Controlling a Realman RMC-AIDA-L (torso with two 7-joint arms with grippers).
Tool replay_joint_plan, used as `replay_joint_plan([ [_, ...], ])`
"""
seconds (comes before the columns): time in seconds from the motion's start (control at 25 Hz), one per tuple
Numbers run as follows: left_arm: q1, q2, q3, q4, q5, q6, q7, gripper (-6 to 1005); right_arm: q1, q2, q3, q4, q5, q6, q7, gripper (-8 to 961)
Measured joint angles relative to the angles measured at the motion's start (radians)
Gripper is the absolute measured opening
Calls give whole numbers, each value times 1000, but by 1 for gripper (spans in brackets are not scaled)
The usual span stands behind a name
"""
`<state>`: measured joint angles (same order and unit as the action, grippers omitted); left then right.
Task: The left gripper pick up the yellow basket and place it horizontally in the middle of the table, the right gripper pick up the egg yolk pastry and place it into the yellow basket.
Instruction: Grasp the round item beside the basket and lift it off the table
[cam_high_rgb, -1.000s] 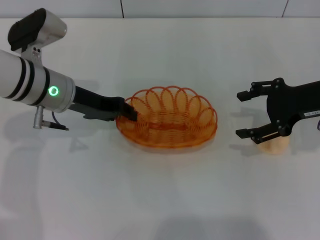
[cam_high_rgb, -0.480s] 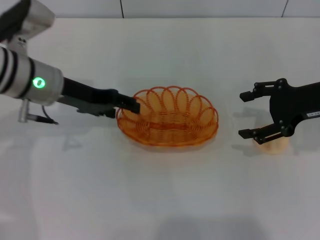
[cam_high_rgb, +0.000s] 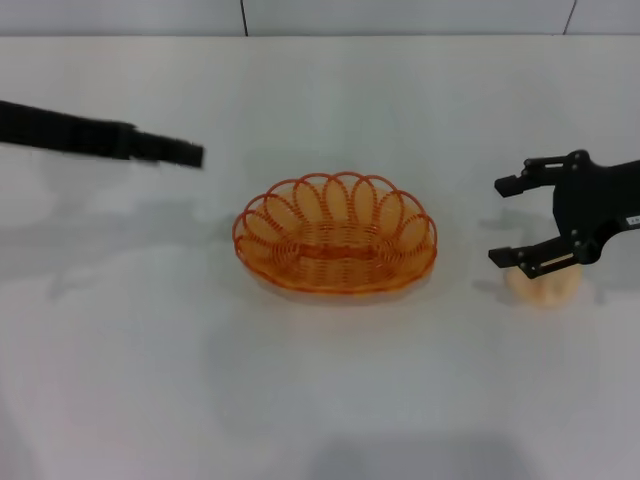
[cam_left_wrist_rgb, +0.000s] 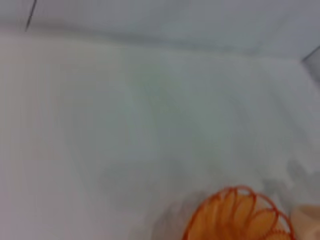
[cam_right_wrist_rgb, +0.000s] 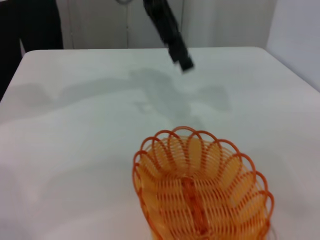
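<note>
From the head camera, the yellow basket (cam_high_rgb: 335, 237) is sitting flat and lengthwise near the middle of the table (cam_high_rgb: 320, 400), free of any grip, which suggests its placing is done. The left gripper (cam_high_rgb: 185, 153) is hanging well clear to the basket's left; whether its jaws are open, I cannot tell. The right gripper (cam_high_rgb: 518, 221) is hovering with jaws spread just over the egg yolk pastry (cam_high_rgb: 541, 288), likely lining up to grasp it.

The left wrist camera is showing the basket's rim, part of the pastry and bare table.

The right wrist camera is looking across the empty basket toward the far left gripper.
</note>
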<state>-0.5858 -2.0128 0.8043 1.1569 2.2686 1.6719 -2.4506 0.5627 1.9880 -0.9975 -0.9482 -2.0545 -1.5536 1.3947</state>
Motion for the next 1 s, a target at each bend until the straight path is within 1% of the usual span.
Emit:
replay_joint_plan([
  [0.08, 32, 1, -38, 19, -61, 4, 142, 783, -1, -6, 0, -9, -6, 3, 26, 869],
  [0.16, 70, 2, -77, 23, -143, 0, 329, 782, -1, -13, 0, -14, -11, 3, 46, 869],
  [0.2, 86, 2, -89, 22, -166, -2, 389, 782, -2, -15, 1, -16, -13, 3, 54, 869],
  [0.28, 123, -3, -109, 14, -217, -6, 540, 781, -2, -22, -2, -30, -21, 2, 88, 869],
  [0.44, 192, -26, -110, -3, -229, 2, 800, 780, -2, -24, -9, -88, -85, -15, 174, 869],
  [0.52, 216, -37, -107, -18, -221, 21, 913, 779, -1, -20, -11, -126, -139, -28, 221, 869],
  [0.6, 231, -41, -106, -44, -211, 60, 1010, 778, 2, -15, -13, -149, -179, -45, 249, 869],
  [0.72, 230, -28, -106, -62, -170, 144, 1047, 777, 12, -10, -13, -169, -210, -78, 270, 869],
  [0.8, 218, -16, -109, -65, -106, 212, 1042, 776, 22, -9, -14, -175, -229, -92, 280, 868],
  [1.0, 216, -14, -115, -66, -72, 230, 1047, 775, 38, -2, -33, -179, -276, -104, 300, 868],
])
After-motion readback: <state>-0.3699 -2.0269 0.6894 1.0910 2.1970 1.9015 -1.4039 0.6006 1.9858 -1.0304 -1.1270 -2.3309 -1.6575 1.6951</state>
